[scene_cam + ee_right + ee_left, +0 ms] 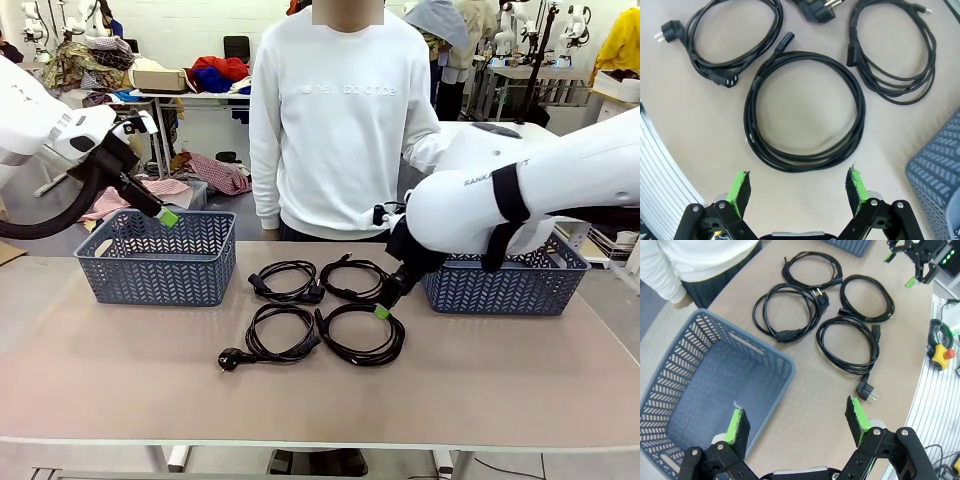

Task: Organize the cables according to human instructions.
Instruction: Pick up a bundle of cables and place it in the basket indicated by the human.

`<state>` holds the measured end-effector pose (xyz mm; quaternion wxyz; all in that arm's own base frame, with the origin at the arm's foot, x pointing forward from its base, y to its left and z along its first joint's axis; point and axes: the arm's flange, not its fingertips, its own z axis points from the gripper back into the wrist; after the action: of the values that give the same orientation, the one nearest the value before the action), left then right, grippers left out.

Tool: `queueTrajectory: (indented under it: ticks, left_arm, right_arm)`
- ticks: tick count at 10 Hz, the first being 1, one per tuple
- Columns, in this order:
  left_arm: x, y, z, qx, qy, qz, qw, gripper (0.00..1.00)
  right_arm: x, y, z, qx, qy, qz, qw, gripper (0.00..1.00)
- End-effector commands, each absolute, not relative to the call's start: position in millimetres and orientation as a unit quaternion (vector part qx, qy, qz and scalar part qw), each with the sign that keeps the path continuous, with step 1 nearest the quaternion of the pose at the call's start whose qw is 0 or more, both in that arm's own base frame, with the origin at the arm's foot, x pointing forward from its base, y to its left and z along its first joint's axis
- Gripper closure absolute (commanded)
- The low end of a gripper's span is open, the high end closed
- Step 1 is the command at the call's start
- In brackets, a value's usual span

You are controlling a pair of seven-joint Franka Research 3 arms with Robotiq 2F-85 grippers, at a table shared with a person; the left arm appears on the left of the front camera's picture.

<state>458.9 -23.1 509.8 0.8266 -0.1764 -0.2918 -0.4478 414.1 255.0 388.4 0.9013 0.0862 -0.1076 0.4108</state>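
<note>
My right hand [799, 182] hangs wide open and empty over one coil [860, 115] of the four cables [318, 342], just left of the right basket [500, 288]. My left hand [797, 422], well apart from it, is open and empty too. Pinching one loop only could unwind the coil.

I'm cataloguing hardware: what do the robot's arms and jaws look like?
The left arm and right arm have glossy white rounded shells. A thick black hose loops from the left one; a black strap wraps the right one. The jaws are black linkages with round bolts, tipped with bright green pads.
</note>
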Motion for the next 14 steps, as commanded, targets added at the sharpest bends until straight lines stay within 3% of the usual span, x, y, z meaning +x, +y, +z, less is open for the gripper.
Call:
queueTrajectory:
  ticks: [1,7,14]
  left_arm:
    - [458.3,-21.4,508.8,-0.188,-0.302,-0.452,0.818,0.0]
    - [458.3,-21.4,508.8,-0.188,-0.302,-0.452,0.818,0.0]
    - [458.3,-21.4,508.8,-0.188,-0.302,-0.452,0.818,0.0]
  right_arm:
    - [421.3,280.5,379.6,0.07,-0.099,0.401,0.908,0.0]
    - [417.6,322.3,331.2,0.043,-0.066,0.413,0.907,0.0]
    - [439.7,345.3,312.8,0.051,-0.063,0.397,0.914,0.0]
